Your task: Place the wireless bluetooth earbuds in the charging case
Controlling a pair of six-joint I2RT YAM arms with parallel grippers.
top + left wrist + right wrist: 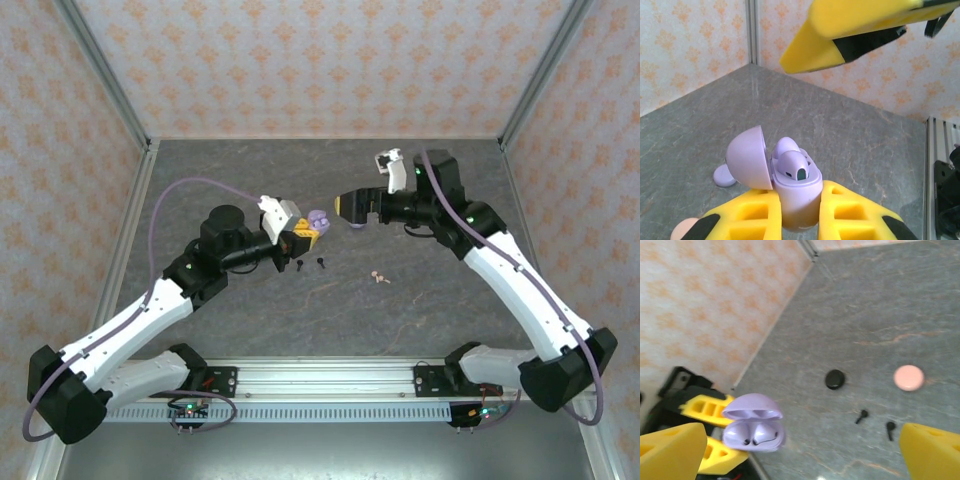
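An open lilac charging case is pinched between the yellow fingers of my left gripper, held above the table with its lid tipped back. Two lilac earbuds sit in its wells. From above, the left gripper and the case hang at mid-table. My right gripper stands open just right of the case with nothing in it; its fingers frame the case. Two black earbuds and two pink earbuds lie loose on the table.
A black round case and a pink round case lie shut on the grey table, near the black earbuds. A second lilac case lies shut on the table under the held one. Patterned walls enclose the table.
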